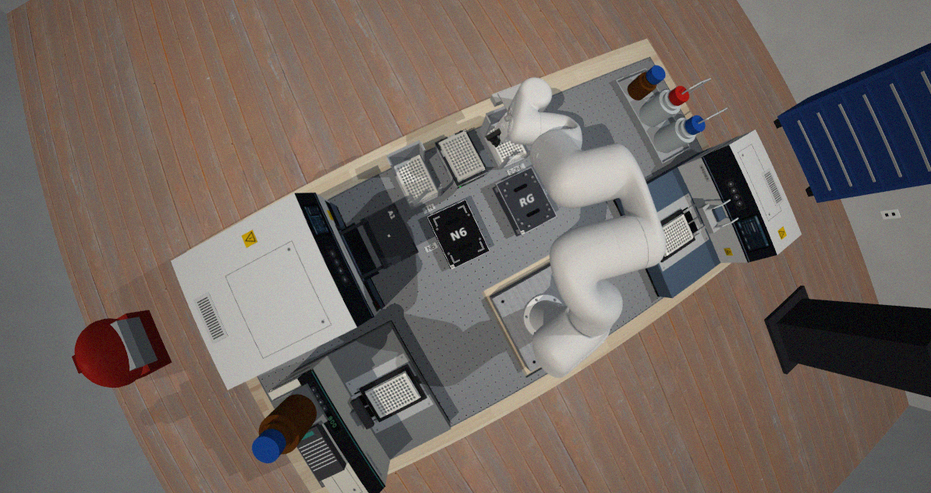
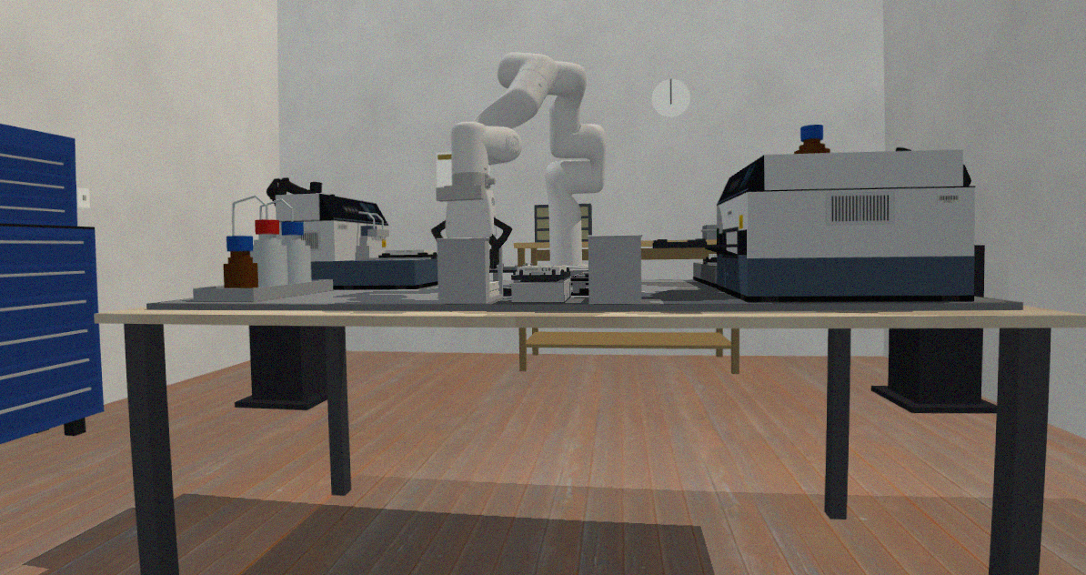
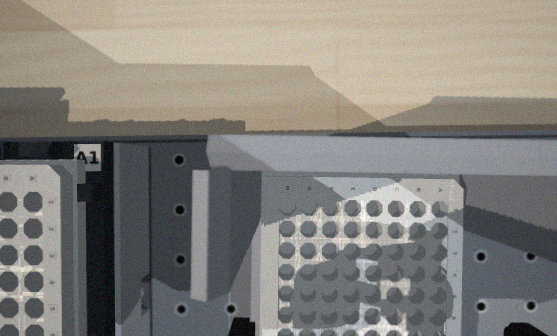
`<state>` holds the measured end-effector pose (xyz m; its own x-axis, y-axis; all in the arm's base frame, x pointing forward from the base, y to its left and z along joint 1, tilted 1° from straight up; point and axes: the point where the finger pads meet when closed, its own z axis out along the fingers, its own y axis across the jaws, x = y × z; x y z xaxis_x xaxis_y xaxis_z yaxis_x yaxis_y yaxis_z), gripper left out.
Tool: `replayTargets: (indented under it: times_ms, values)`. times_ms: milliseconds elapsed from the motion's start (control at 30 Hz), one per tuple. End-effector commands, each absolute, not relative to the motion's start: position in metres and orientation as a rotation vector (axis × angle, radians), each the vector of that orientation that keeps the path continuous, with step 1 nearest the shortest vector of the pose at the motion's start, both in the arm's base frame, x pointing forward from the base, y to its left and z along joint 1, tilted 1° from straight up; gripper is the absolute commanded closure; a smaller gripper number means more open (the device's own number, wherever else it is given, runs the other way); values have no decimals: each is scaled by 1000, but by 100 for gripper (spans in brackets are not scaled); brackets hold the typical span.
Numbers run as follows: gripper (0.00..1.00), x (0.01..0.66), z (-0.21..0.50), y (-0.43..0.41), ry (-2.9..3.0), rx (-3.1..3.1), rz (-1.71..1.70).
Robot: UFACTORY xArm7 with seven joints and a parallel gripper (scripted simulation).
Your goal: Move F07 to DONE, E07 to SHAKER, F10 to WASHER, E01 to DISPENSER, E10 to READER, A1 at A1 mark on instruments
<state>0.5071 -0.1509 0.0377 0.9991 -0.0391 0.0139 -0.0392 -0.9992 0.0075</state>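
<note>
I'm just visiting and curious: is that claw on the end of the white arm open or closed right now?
Open. The gripper hangs over a rack holding a plate, with nothing between its fingers.

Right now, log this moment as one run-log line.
arm: over rack at deck's far edge | gripper: open, holding nothing | plate in rack: below gripper, not gripped | N6, RG: no plate

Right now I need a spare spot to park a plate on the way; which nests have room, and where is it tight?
Nest N6 and nest RG both show bare tops. It is crowded at the far edge, where the open pincer hangs over a rack row and plates.
</note>
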Motion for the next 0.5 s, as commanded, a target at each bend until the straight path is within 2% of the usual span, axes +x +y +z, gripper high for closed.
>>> replayTargets:
  times_ms: [0, 467]
  values:
    - [0, 509, 44, -152, -62, 3131, 32]
    - [0, 509, 60, -152, -62, 3131, 32]
